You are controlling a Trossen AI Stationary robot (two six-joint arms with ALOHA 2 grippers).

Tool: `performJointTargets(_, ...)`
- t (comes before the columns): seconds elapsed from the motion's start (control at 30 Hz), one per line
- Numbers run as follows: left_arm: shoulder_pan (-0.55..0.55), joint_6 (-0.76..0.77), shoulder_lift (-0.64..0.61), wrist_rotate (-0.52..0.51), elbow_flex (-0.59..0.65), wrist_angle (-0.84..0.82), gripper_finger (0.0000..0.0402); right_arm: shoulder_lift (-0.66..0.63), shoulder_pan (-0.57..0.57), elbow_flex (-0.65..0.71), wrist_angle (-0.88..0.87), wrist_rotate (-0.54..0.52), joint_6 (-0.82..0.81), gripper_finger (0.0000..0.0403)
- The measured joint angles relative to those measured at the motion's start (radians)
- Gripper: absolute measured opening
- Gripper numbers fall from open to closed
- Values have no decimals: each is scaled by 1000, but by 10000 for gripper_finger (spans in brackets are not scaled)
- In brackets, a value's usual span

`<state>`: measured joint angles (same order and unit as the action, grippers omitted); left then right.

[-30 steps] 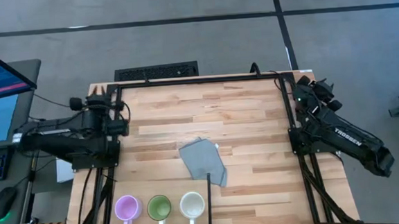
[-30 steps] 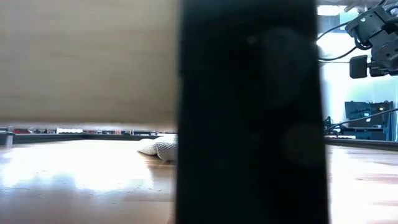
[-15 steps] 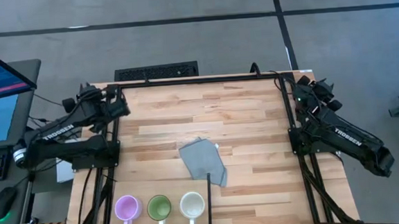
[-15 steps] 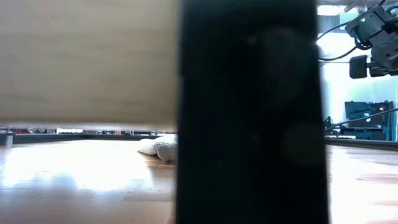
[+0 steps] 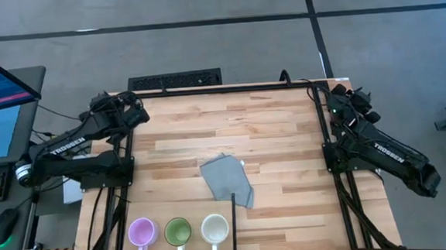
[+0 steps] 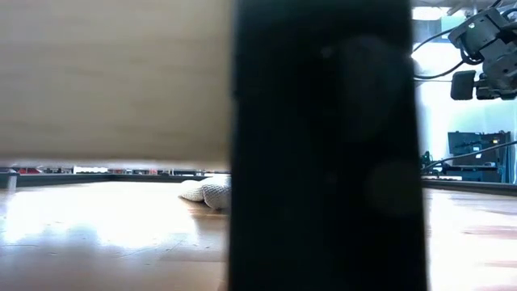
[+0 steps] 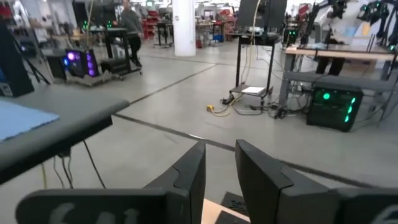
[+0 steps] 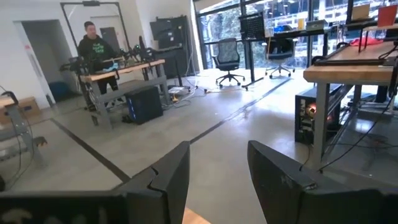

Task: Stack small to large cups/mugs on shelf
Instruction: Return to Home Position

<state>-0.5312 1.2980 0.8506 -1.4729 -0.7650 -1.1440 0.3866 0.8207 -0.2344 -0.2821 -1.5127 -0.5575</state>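
Observation:
Three mugs stand upright in a row on the pale shelf board (image 5: 154, 210) at the table's near left: light purple (image 5: 142, 232), green (image 5: 177, 232), cream-white (image 5: 215, 229). Their handles point toward the near edge. My left gripper (image 5: 134, 112) is at the table's far left corner, open and empty, far from the mugs. My right gripper (image 5: 336, 102) is at the far right edge, open and empty. In both wrist views the fingers (image 7: 221, 168) (image 8: 217, 165) stand apart over the room's floor.
A grey folded cloth (image 5: 227, 180) lies mid-table, just beyond the shelf's far right corner; it also shows in the low view (image 6: 206, 192). A black frame rail (image 5: 234, 225) edges the shelf's right side. A dark post (image 6: 323, 145) blocks much of the low view.
My left arm has stayed raised at the table's left edge. Its gripper has turned and shifted only a little, still at the far left corner. The mugs and the cloth have stayed where they were.

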Motion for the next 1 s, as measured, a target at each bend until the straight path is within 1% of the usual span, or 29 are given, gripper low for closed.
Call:
performJointTargets(0.13,0,-55,29,-1,0,0,78,0,0,0,0,-1,0,182)
performJointTargets(0.2,0,-57,45,-7,0,2,78,0,0,0,0,-1,0,182)
performJointTargets(0.3,0,-39,78,-61,0,10,78,0,0,0,0,11,9,182)
performJointTargets(0.37,0,-82,101,-82,0,13,78,0,0,0,4,48,28,182)
performJointTargets(0.47,0,-133,122,-59,0,19,78,0,0,0,41,95,90,182)
performJointTargets(0.6,0,-133,134,-54,0,20,78,0,0,0,188,172,250,182)
performJointTargets(0.73,2,-129,122,-58,0,21,78,0,13,0,376,319,445,182)
performJointTargets(0.77,2,-129,117,-58,0,21,78,0,25,0,420,372,497,182)
performJointTargets(0.83,4,-149,109,-58,0,24,78,0,59,0,486,509,584,182)
performJointTargets(0.93,6,-190,97,-48,0,65,78,0,123,0,546,721,616,182)
performJointTargets(1.0,12,-253,96,-45,0,122,78,8,169,0,571,788,618,182)
